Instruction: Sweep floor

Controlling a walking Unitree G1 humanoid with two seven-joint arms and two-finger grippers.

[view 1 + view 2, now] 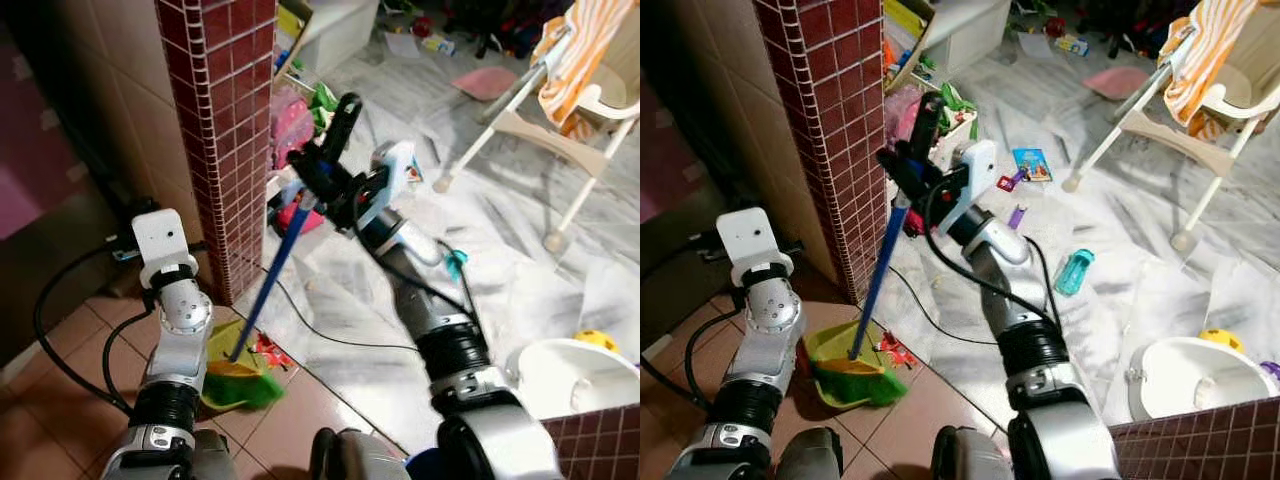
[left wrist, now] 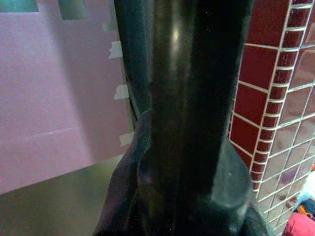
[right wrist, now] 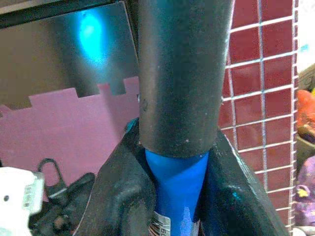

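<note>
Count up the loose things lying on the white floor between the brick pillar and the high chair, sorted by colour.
Teal: 1, the bottle
Purple: 1, a small toy
Pink: 1, a flat mat
Multicoloured: 2, a picture book and a red and purple toy
Total: 5

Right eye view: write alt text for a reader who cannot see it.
The robot's right gripper holds a blue broom handle beside a red-tiled pillar, its green bristles against a yellow-green dustpan on the tiled floor. Its left arm reaches out by the dustpan. Toys, a teal bottle and a high chair clutter the white floor beyond.
</note>
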